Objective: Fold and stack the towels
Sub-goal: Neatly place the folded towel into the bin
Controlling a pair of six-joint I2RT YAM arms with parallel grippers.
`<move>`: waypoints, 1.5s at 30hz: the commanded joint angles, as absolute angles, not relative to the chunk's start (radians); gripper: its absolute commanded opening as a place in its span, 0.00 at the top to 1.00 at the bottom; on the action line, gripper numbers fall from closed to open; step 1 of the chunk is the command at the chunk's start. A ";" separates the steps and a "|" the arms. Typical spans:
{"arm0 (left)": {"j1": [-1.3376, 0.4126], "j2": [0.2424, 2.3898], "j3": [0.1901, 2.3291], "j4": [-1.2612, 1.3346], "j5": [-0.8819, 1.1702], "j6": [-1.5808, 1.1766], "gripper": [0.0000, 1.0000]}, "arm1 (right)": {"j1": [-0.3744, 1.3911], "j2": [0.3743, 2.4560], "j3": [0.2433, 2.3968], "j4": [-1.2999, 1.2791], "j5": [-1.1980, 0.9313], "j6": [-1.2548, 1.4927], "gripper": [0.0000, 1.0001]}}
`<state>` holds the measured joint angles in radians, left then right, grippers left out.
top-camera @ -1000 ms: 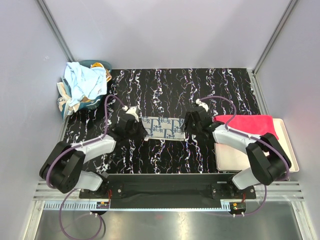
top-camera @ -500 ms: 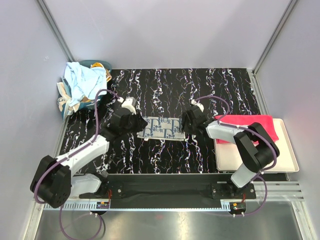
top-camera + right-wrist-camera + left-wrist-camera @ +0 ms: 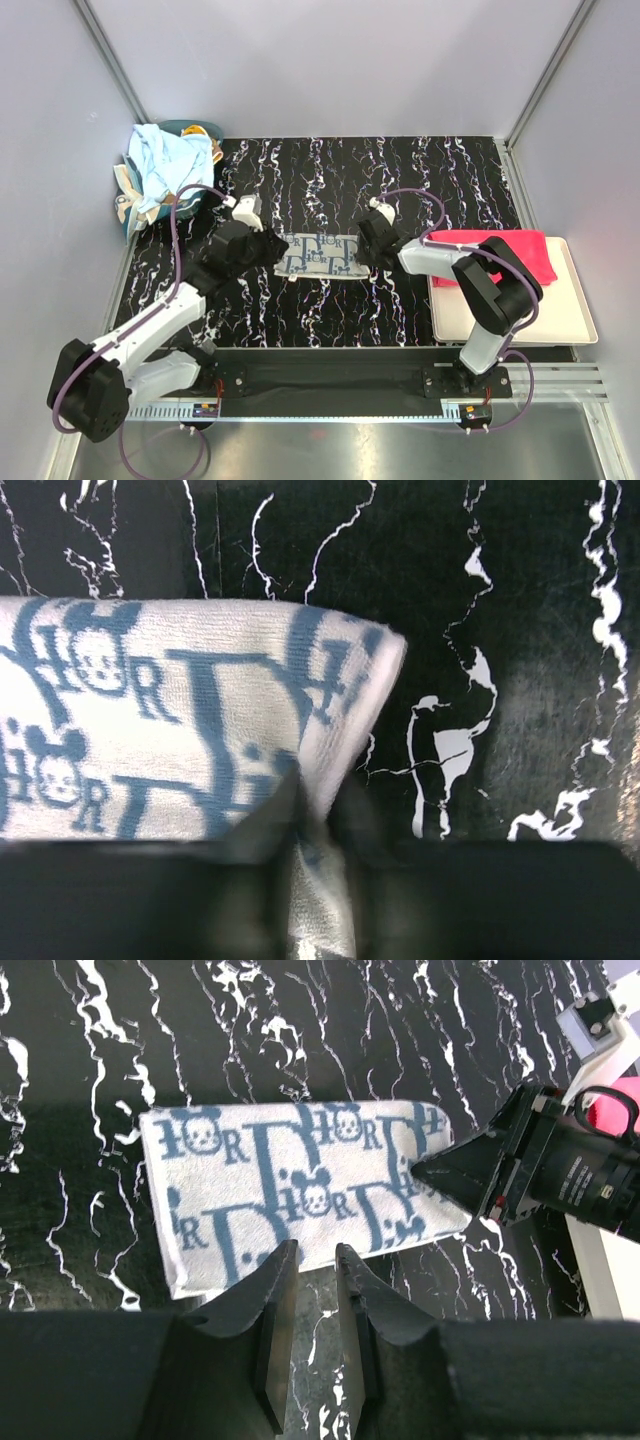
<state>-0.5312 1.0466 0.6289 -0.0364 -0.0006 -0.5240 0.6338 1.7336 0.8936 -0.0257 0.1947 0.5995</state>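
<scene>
Counting three towels in plain sight: one grey monogram towel (image 3: 318, 254) lying flat mid-desk (image 3: 420, 180), one pink-red towel (image 3: 505, 250) on single cream tray (image 3: 560, 325) at right, one light blue towel (image 3: 165, 160) heaped over basket (image 3: 196, 127) far left. Maybe more cloth under the blue one, can't tell. Counting two pincers too. Seeing left pincer (image 3: 314, 1260) raised above desk by monogram towel's left end, fingers slightly spread, only desk between. Seeing right pincer (image 3: 310, 810) at towel's right end, pinching the middle of that end, fabric bunched between fingers.
</scene>
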 commanded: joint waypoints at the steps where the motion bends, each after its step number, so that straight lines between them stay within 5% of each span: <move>1: -0.534 1.003 0.600 -0.025 -0.012 -0.509 0.74 | 0.646 1.781 0.902 -0.123 0.259 0.603 0.87; 4: -0.534 0.976 0.588 -0.037 -0.005 -0.500 0.74 | 0.649 1.779 0.899 -0.149 0.268 0.601 1.00; 21: -0.613 0.773 0.388 0.041 0.002 -0.566 0.78 | 0.644 1.195 0.893 -0.754 0.572 0.566 1.00; 45: -0.660 0.657 0.268 0.138 0.017 -0.552 0.78 | 0.287 0.926 1.008 -0.696 0.586 0.078 1.00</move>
<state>-0.6540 0.6720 0.2829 0.0692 0.0284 -0.5587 0.3351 0.9306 0.9543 -0.7387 0.5400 0.1703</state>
